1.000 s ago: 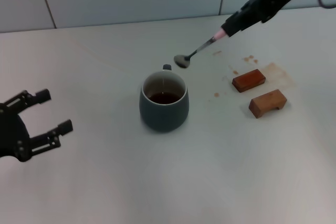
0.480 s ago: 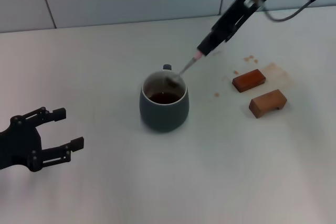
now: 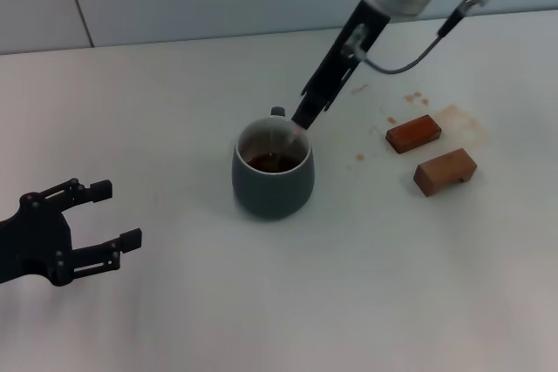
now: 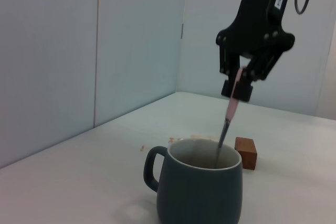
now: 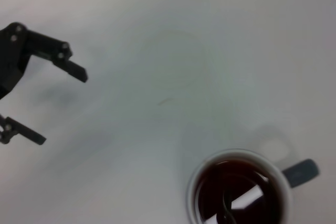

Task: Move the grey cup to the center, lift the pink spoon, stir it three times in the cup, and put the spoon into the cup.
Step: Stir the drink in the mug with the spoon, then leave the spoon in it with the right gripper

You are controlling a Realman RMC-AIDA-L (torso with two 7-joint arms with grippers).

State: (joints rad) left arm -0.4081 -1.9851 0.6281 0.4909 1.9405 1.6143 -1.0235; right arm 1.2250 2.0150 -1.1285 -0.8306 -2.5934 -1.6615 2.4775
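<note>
Now right gripper [image 4: 239,80] holds pink spoon [image 4: 230,114] near-upright, bowl down in grey cup [image 3: 272,172].

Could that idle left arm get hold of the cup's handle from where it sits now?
Probably not easily. The left end effector sits open toward the robot's left of the grey cup, but the handle points away on the far side, where the right end effector holds the pink spoon.
</note>
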